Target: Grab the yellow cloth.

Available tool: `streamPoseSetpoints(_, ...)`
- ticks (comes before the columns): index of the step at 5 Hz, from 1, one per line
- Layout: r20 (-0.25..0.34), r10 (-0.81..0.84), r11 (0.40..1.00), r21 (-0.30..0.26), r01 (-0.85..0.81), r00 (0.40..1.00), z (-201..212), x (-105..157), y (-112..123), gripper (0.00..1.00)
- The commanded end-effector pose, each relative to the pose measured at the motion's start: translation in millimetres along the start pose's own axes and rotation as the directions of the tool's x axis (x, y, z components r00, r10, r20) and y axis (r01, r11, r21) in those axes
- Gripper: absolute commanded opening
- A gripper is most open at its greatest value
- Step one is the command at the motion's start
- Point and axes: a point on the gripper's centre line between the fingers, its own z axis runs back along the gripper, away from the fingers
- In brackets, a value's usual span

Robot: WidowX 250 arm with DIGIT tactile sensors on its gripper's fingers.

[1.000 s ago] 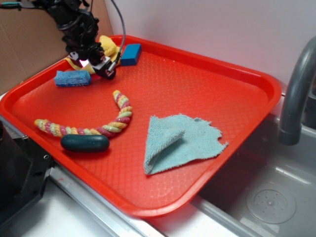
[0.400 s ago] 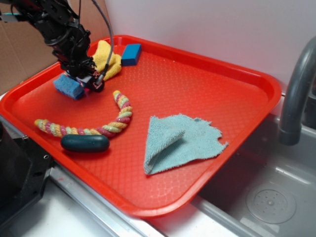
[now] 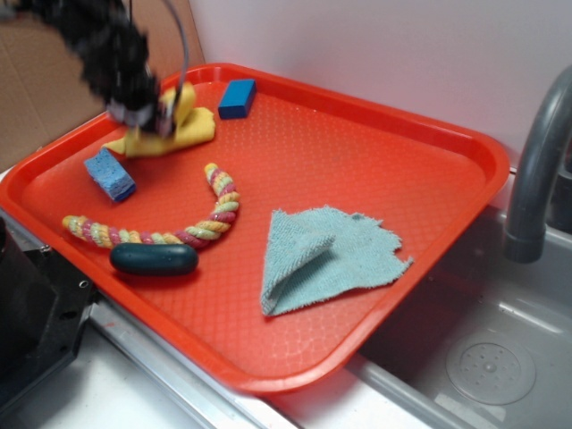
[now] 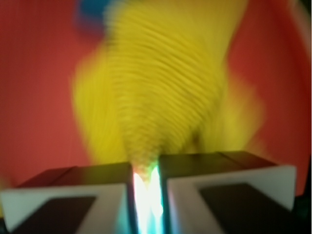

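The cloth (image 4: 161, 92) lies at the tray's (image 3: 357, 103) far left corner, beside a blue sponge (image 3: 237, 98). A raised fold is pinched between the nearly closed jaws of the gripper (image 4: 146, 195). Being soft, light and limp, it is best held by such a bunched fold.

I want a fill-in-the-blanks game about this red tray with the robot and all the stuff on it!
1. The pincer is pinching the ______ cloth.
2. The light-blue cloth lies on the ______ tray.
3. The dark green thing lies right next to the colourful ______.
4. The number of blue sponges, one and another, is ______.

Missing words: yellow; red; rope; two
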Motion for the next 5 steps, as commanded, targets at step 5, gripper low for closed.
streamPoseSetpoints(5,0.016,0.101,0.989,-0.108,-0.098,0.995,148,-7,-73,0.00)
